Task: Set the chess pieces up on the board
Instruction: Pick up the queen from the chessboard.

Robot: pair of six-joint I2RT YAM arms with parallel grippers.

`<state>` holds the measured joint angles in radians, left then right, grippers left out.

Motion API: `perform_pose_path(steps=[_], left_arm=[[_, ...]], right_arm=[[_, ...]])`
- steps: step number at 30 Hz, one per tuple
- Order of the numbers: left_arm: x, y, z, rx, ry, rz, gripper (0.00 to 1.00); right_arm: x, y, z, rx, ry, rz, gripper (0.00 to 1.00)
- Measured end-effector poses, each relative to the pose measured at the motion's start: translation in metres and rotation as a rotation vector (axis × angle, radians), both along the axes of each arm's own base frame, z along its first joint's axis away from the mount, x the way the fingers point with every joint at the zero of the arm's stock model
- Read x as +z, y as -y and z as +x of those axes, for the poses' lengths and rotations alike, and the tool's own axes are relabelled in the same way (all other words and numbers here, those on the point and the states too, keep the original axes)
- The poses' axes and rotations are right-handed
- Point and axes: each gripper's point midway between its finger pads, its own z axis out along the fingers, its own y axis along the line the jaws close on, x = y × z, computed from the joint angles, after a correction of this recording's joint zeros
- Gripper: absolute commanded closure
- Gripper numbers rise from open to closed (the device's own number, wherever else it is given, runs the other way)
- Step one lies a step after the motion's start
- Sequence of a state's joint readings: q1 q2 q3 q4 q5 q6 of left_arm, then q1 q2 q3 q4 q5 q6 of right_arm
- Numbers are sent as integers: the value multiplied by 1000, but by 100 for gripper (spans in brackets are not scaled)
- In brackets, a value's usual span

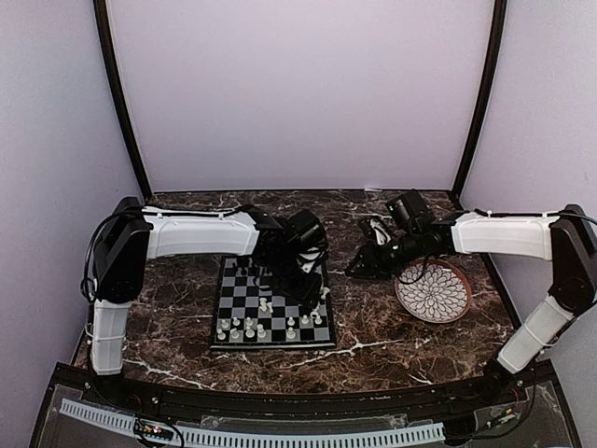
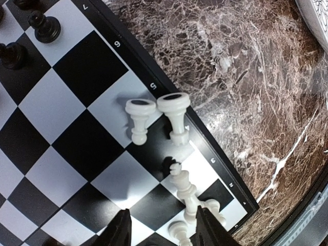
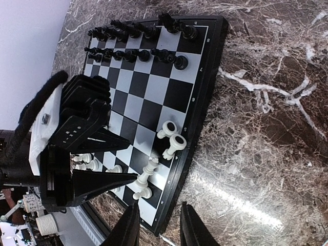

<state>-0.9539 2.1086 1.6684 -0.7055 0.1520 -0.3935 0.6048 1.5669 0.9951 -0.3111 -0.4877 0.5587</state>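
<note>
Right wrist: black chessmen (image 3: 180,62) ranked; two white pieces (image 3: 171,138) toppled on chessboard (image 3: 215,46), white side unfinished. Left gripper (image 2: 163,220), right gripper (image 3: 159,210): fingers apart.

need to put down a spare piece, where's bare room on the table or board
Free: the near marble between the board's right rim and the plate, and the board's middle ranks toward its left rim. Crowded: the board's right edge, where toppled white pieces lie by the left gripper.

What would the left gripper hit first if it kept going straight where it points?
Probably the tall white piece leaning right in front of the left gripper, then the board beneath; depth is hard to judge.
</note>
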Motion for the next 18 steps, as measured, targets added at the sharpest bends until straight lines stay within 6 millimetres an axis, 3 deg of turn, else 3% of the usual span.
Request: perform_pose_path(steps=[11, 18], left_arm=[[-13, 11, -1, -1, -49, 5, 61], [-15, 17, 0, -11, -50, 34, 71]], right_arm=[[-6, 6, 0, -8, -10, -7, 71], [-6, 8, 1, -10, -12, -4, 71]])
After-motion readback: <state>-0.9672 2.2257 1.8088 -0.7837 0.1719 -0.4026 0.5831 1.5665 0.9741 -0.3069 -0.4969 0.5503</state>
